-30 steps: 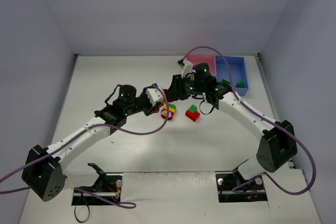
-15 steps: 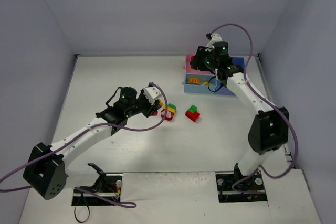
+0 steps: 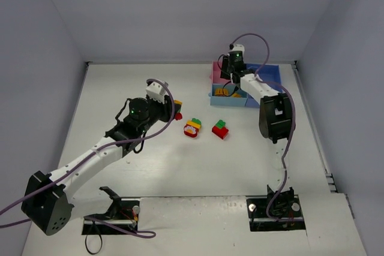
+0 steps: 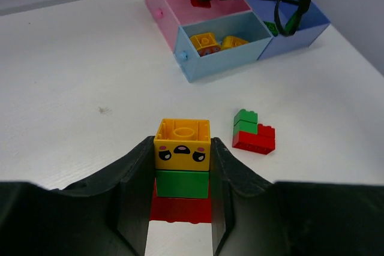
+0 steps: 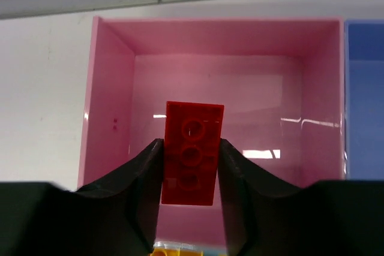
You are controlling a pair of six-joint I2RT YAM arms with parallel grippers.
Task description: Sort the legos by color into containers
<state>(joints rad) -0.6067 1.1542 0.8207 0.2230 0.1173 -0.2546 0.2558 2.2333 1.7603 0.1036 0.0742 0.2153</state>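
My left gripper (image 3: 173, 109) (image 4: 182, 145) is shut on a clump of legos (image 4: 183, 166): a yellow face brick on a green brick on a red one, held above the table. My right gripper (image 3: 230, 71) (image 5: 191, 143) is shut on a flat red brick (image 5: 192, 151) and holds it over the pink tray (image 5: 111, 88) (image 3: 216, 71). The light blue tray (image 4: 198, 67) (image 3: 227, 101) holds two yellow-orange bricks (image 4: 207, 41). The medium blue tray (image 3: 271, 78) (image 4: 303, 28) holds a green brick (image 4: 271, 27).
On the table lie a green-and-red clump (image 3: 220, 129) (image 4: 254, 133) and a yellow, green and red clump (image 3: 192, 128). The right arm (image 3: 270, 103) stretches along the table's right side to the trays. Walls close in the back and both sides.
My right gripper swung from the table's middle back to the pink tray with the red brick. My left gripper turned nearly in place with its clump.
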